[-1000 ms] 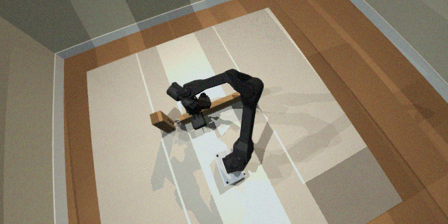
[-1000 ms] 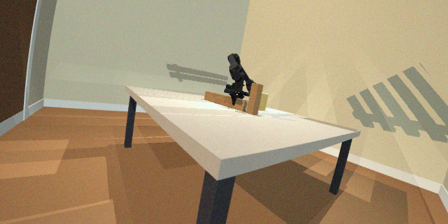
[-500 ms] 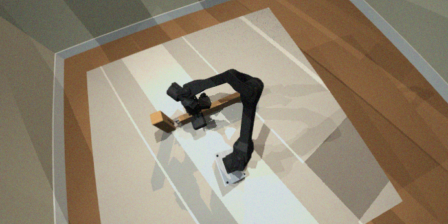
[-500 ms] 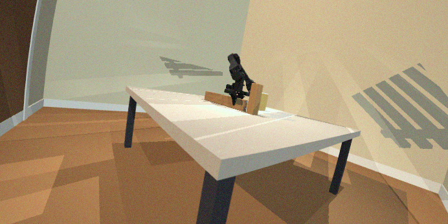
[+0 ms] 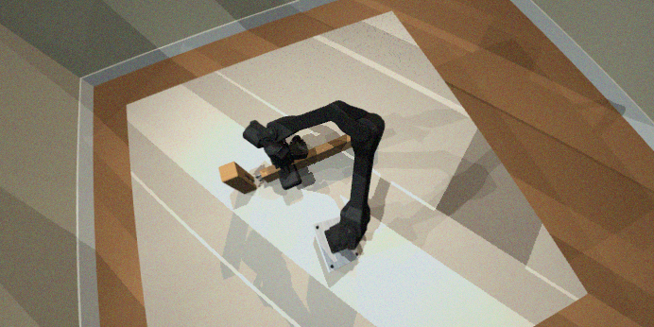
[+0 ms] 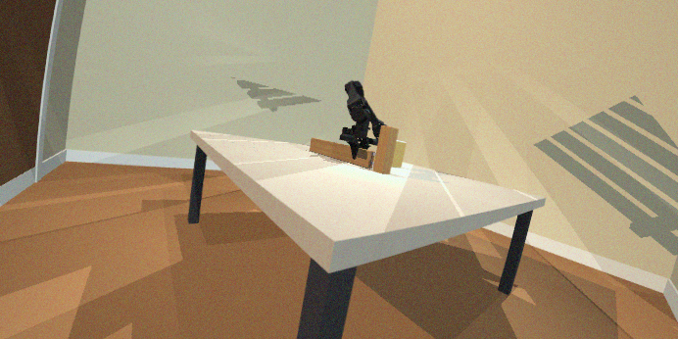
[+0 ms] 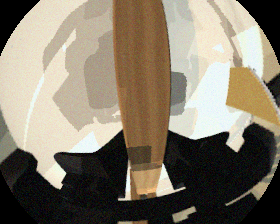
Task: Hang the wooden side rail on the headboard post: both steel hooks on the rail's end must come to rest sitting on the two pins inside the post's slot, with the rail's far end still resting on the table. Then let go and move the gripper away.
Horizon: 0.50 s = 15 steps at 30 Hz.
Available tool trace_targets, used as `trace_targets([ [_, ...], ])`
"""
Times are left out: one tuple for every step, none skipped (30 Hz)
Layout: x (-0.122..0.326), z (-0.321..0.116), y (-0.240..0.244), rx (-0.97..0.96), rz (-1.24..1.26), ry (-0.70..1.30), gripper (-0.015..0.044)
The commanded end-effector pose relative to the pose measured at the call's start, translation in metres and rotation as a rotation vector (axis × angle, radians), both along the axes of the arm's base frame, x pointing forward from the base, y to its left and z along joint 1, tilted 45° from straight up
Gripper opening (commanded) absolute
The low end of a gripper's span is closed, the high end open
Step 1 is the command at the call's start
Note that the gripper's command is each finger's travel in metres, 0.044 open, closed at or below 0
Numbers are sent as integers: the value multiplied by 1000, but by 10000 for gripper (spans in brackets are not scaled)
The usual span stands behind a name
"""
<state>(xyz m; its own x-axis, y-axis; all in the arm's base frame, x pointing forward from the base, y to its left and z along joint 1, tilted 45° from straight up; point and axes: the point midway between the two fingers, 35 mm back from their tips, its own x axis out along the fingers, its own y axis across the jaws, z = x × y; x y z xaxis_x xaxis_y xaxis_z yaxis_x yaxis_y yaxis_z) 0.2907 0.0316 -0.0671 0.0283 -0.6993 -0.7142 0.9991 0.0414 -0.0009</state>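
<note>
The wooden side rail [image 5: 329,148] [image 6: 327,147] [image 7: 142,75] is a long plank on edge, low over the table, pointing at the post. My gripper [image 5: 292,164] [image 6: 355,154] [image 7: 140,127] is shut on it near its hook end, with one finger on each side. The headboard post [image 5: 229,171] [image 6: 386,150] stands upright just beyond that end. The steel hooks [image 5: 258,177] show as small grey bits in the narrow gap between rail and post. Whether they touch the pins is too small to tell. The rail's far end looks to be down at table level.
The pale table [image 5: 189,251] [image 6: 314,202] carries everything. The arm's base plate [image 5: 329,257] [image 6: 401,154] [image 7: 248,95] stands to one side of the rail and looks yellowish in two views. The arm [image 5: 361,171] arches over the rail's far end. Striped light and shadows cross the table.
</note>
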Motion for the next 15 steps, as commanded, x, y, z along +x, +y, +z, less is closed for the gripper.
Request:
trace_targets([
  [2,3,4,7,-1,-17,0],
  [2,3,5,7,-1,-17,0],
  [2,3,5,7,-1,-17,0],
  [2,3,5,7,-1,-17,0],
  [2,3,5,7,-1,-17,0],
  [2,3,5,7,-1,-17,0],
  [2,3,5,7,-1,-17,0],
  [2,4,5,7,-1,-17,0],
  [2,4,5,7,-1,-17,0],
  [2,4,5,7,-1,-17,0],
  [2,4,6,7,-1,-17,0],
  [2,4,6,7,-1,-17,0],
  [2,4,6,7,-1,-17,0],
  [2,4,6,7,-1,-17,0],
  [2,4,6,7,-1,-17,0],
])
